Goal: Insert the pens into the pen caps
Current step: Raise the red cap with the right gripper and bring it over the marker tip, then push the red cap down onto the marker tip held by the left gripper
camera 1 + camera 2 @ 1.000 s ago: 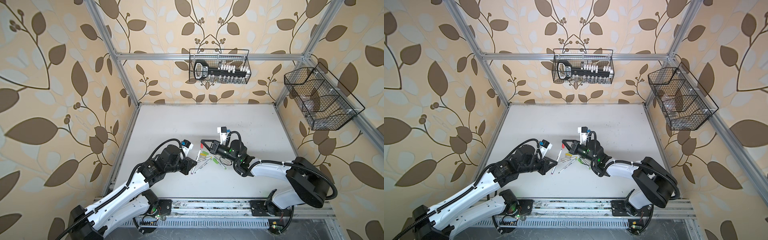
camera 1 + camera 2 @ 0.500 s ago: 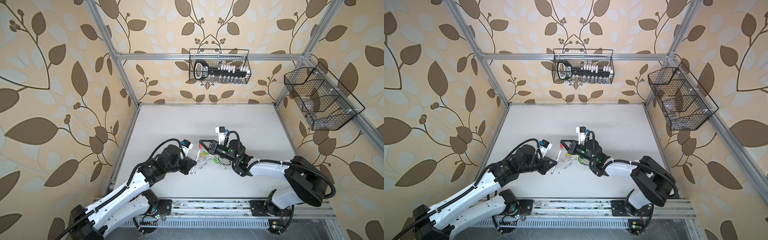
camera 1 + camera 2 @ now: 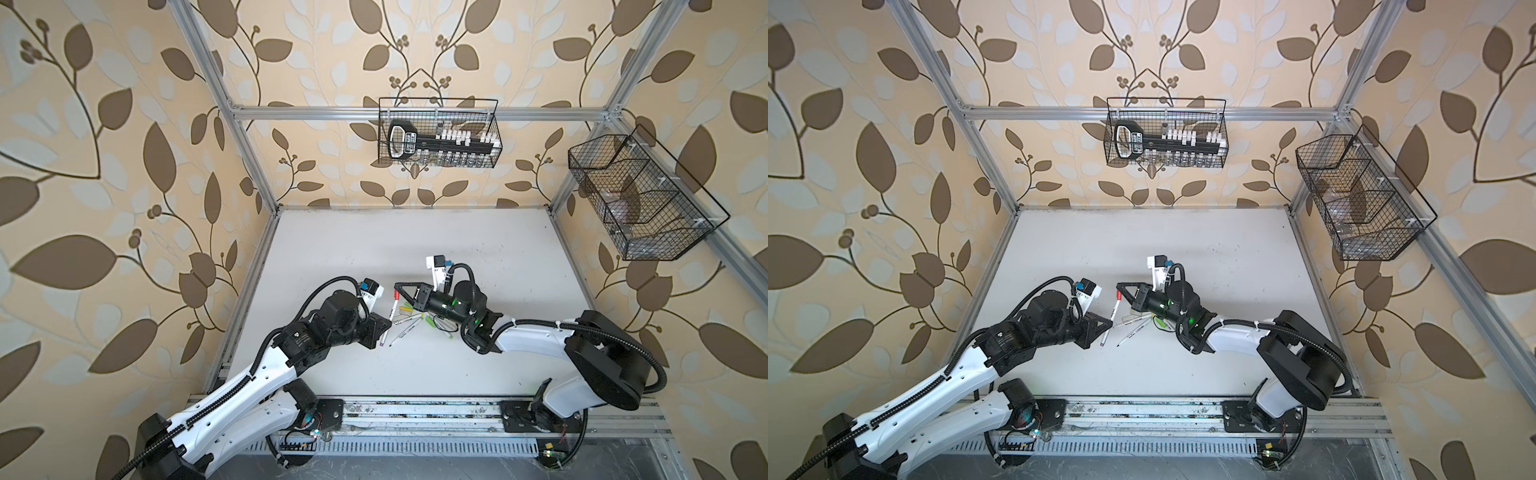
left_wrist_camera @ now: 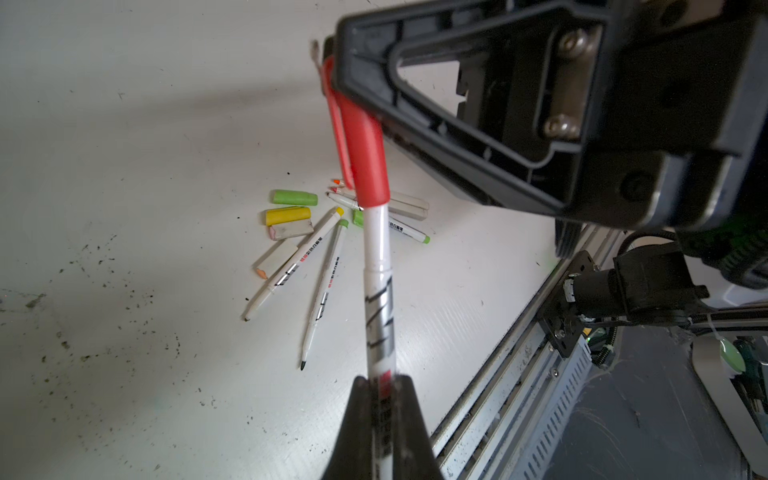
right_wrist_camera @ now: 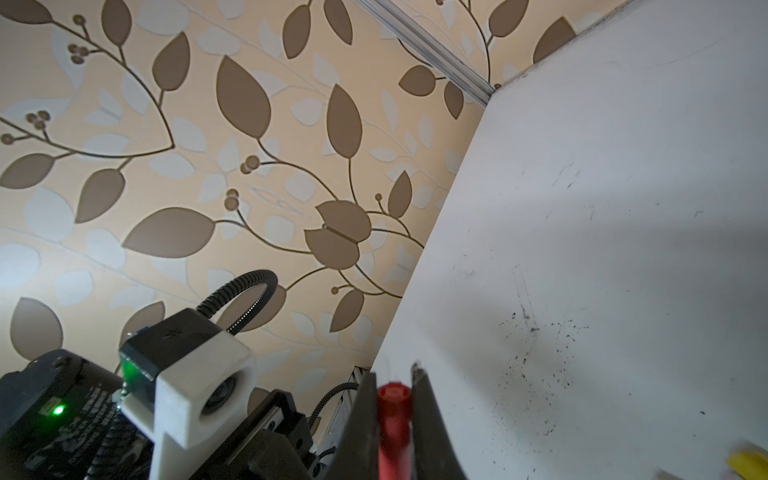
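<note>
Left wrist view showed the white table [image 4: 124,104], and in the air above it the left gripper [image 4: 380,380] was clamped narrow on the barrel of the white pen [image 4: 376,257]. Facing it, the right gripper [image 4: 328,66] was pinched tight on the red cap [image 4: 365,158], which sat over the pen's far end. On the table below lay the loose pens [image 4: 291,266], uncapped and fanned out, and just beside them the smaller loose caps [image 4: 294,197], green, yellow and whitish, the yellow one touching a whitish one.
</note>
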Action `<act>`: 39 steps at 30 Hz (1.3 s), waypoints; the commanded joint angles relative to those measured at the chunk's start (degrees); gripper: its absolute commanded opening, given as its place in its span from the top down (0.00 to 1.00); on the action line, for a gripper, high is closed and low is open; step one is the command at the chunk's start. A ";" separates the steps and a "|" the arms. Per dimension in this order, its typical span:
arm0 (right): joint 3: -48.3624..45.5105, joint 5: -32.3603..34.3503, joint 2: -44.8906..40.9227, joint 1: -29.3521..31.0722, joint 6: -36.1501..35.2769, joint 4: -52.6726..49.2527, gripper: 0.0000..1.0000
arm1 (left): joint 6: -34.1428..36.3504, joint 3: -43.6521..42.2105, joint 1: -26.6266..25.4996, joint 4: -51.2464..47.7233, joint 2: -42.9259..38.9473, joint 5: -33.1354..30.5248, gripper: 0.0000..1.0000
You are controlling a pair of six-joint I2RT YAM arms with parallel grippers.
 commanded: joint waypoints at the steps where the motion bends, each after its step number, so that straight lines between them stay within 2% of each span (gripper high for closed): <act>1: 1.58 -0.27 0.64 0.78 0.54 2.04 0.91 | 0.12 -0.08 -0.49 0.06 -1.33 -1.38 1.00; 14: 1.15 2.40 1.31 3.23 1.88 2.82 0.92 | 0.71 0.75 -0.54 -0.27 -3.27 -4.66 1.00; 39: 0.39 -0.34 8.59 4.50 1.80 5.54 0.94 | 3.86 1.50 -0.33 8.26 -0.48 -13.20 1.00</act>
